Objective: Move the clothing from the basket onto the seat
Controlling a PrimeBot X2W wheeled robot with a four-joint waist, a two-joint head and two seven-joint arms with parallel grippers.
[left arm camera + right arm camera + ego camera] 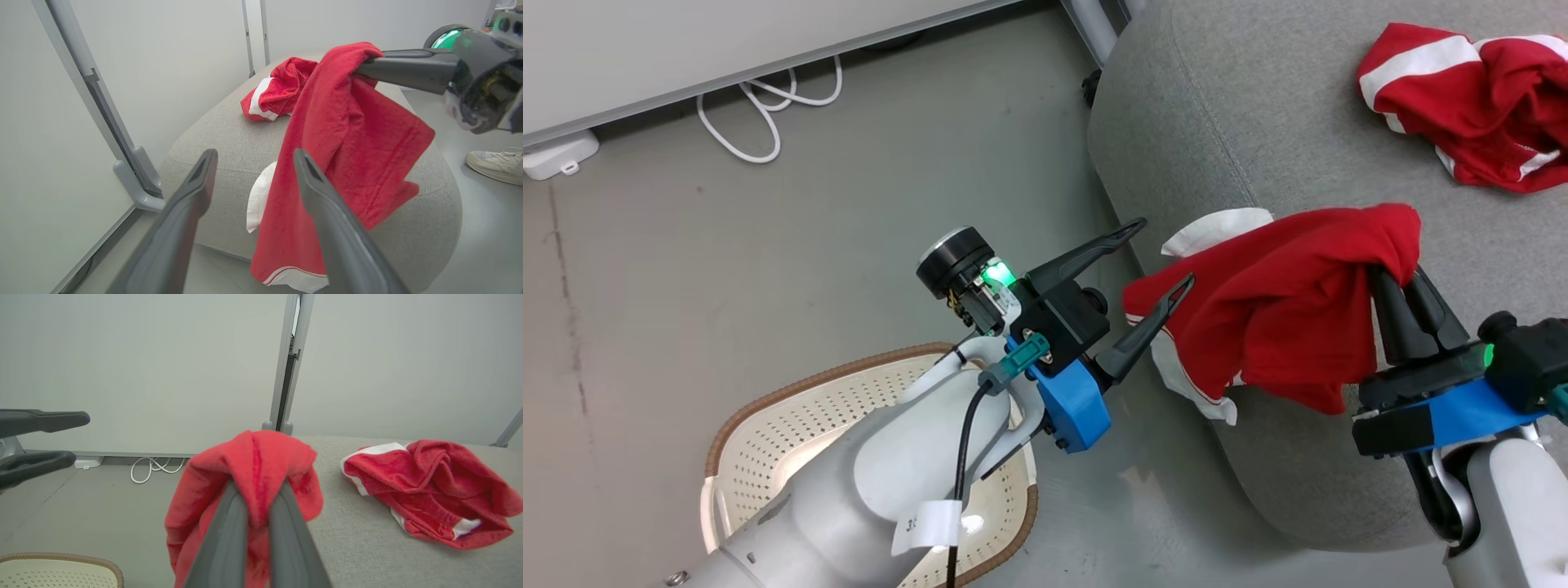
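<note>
Clothing: 2 red garments with white bands. One garment (1282, 327) hangs from the right gripper (1401, 286), whose fingers are pressed together on a bunch of its red cloth. It dangles over the seat's near edge, white trim at the bottom; can't tell if it touches the upholstery. The second garment (1470, 106) lies crumpled on top of the seat (1192, 122), well apart from the held one.

1 grey seat. 1 basket (792, 388) on the floor beside the seat, brown rim, partly hidden under the left forearm.

2 grippers. The left gripper (1168, 250) is spread wide with nothing between its fingers. It sits just beside the hanging garment, one fingertip overlapping its edge in the head view.

Around: 1 white cable (768, 106) looped on the floor by the wall panel, 1 white box (560, 153) at the panel's base, grey partition feet (135, 179) next to the seat. A person's pale shoe (496, 163) is on the floor past the seat in the left wrist view.
</note>
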